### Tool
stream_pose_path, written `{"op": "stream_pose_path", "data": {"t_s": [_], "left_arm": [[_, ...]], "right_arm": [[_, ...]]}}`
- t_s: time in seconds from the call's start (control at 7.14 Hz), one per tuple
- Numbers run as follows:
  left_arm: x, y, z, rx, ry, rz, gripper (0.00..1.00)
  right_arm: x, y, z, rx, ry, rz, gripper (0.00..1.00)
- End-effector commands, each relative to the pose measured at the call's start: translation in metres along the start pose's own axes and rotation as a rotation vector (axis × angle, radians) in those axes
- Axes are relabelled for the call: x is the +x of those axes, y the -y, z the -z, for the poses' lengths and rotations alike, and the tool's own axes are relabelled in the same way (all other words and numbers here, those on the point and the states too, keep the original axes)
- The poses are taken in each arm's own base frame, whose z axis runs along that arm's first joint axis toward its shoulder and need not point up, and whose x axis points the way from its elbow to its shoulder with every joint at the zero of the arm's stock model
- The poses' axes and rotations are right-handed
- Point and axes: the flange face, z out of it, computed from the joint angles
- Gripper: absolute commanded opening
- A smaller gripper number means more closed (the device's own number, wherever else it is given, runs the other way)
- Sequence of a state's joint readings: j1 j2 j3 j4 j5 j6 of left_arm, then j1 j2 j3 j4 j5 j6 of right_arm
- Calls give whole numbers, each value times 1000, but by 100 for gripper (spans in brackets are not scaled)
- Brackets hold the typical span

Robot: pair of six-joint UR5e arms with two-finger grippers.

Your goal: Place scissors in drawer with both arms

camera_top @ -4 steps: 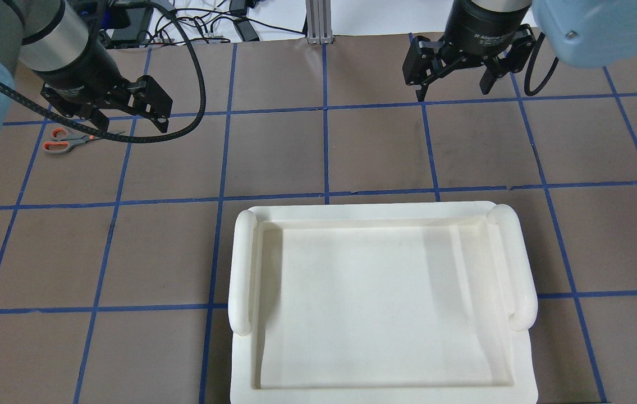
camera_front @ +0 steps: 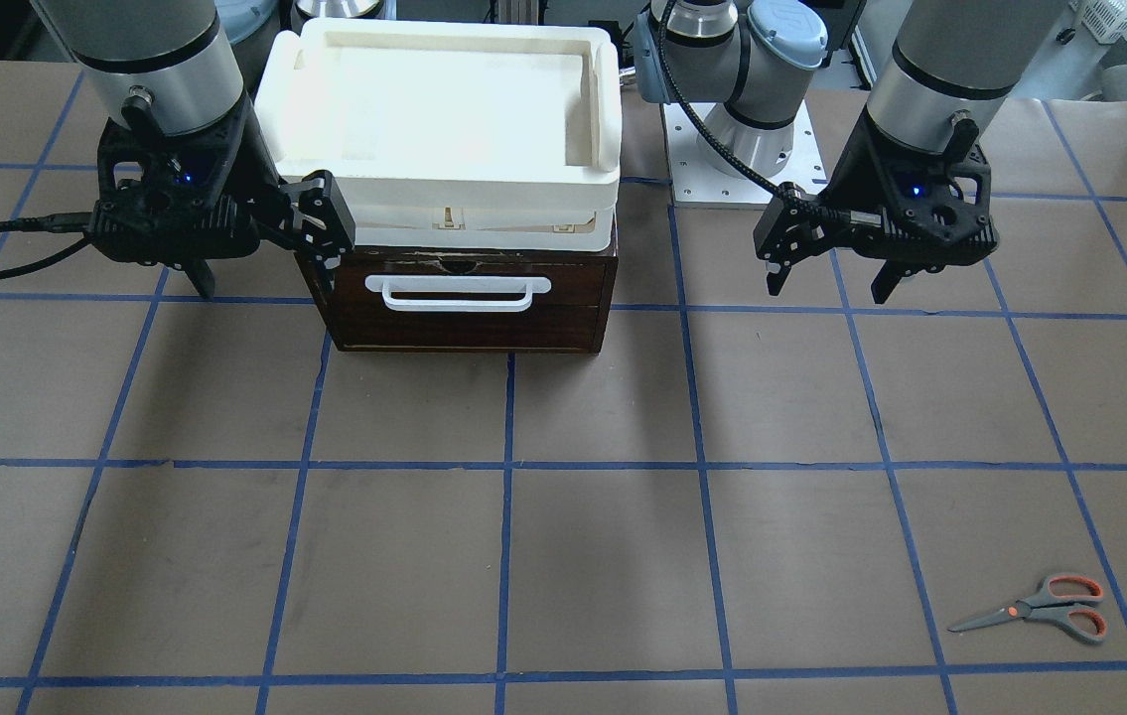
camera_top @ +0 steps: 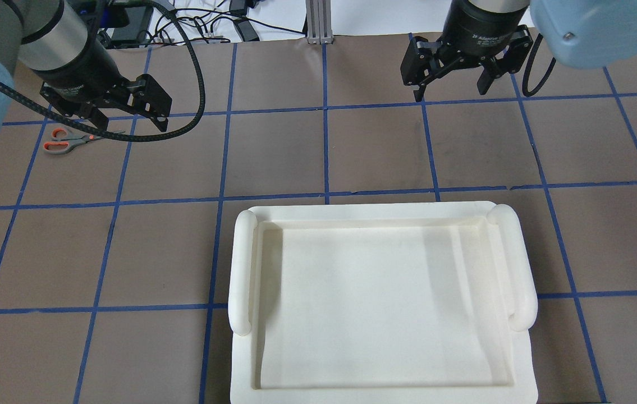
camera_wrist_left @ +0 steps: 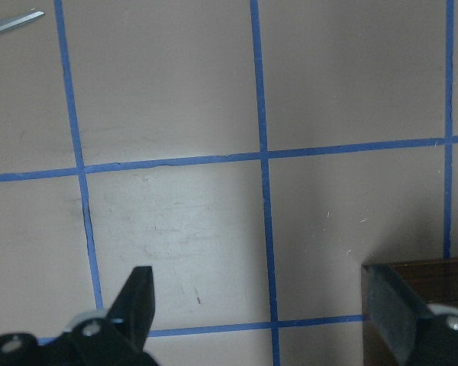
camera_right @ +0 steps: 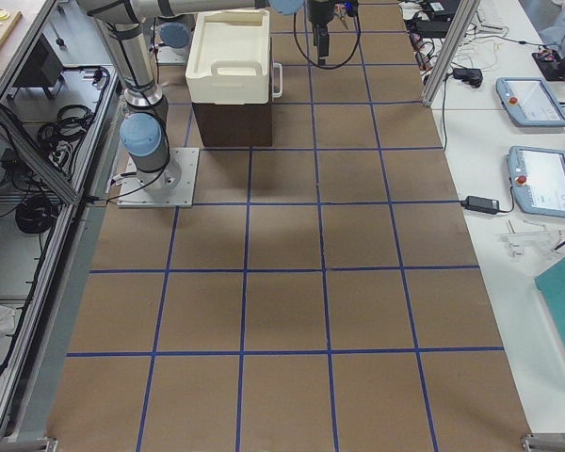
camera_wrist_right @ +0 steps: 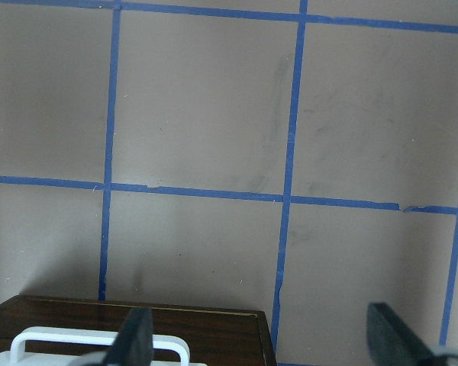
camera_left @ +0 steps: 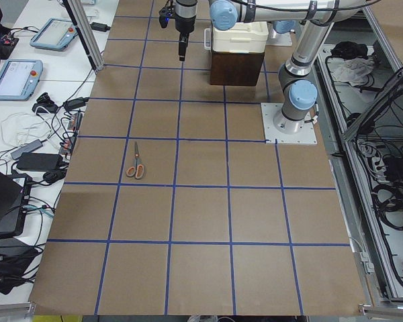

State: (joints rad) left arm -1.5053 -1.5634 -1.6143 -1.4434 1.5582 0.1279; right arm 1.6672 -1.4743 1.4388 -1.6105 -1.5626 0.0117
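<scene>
The scissors lie flat on the brown table, far out in front of my left arm; they also show in the overhead view and the left side view. Only a blade tip shows in the left wrist view. The dark brown drawer is closed, its white bar handle facing away from me. My left gripper hangs open and empty beside the drawer, above the table. My right gripper is open and empty at the drawer's other side.
A cream-white plastic tray sits on top of the drawer box and fills the lower overhead view. Blue tape lines grid the table. Cables and tablets lie beyond the far table edge.
Neither gripper has moved in the overhead view. The scissors and tray have not moved.
</scene>
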Motion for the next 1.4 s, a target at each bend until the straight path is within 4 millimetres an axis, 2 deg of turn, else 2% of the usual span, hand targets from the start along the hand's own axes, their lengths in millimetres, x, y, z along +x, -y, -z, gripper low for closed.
{"op": "stream_pose_path", "data": {"t_s": [0.0, 0.14, 0.28, 0.42, 0.56, 0.7, 0.84, 0.98, 1.26], "left_arm": [[-5, 3, -7, -16, 0, 3, 100], [-9, 7, -12, -21, 0, 1, 100], [-25, 9, -13, -20, 21, -1, 100], [-56, 14, -22, -50, 70, 14, 100], [-82, 17, -27, -57, 68, -130, 100], [-118, 17, -28, -66, 71, -299, 100], [-161, 15, -36, -80, 53, -302, 100], [-183, 18, -52, -107, 37, -369, 100], [-204, 40, -78, -78, 66, -667, 100]], "right_arm": [[-1, 3, -6, -11, 1, 38, 100], [-1, 6, -12, -24, 3, 74, 100], [-2, 12, -25, -44, 7, 167, 100], [-6, 15, -33, -59, 10, 232, 100], [-10, 20, -46, -78, 35, 307, 100], [-17, 24, -54, -71, 101, 418, 100], [-21, 27, -64, -74, 130, 549, 100], [-22, 25, -72, -84, 142, 639, 100], [-26, 15, -91, -128, 153, 659, 100]]}}
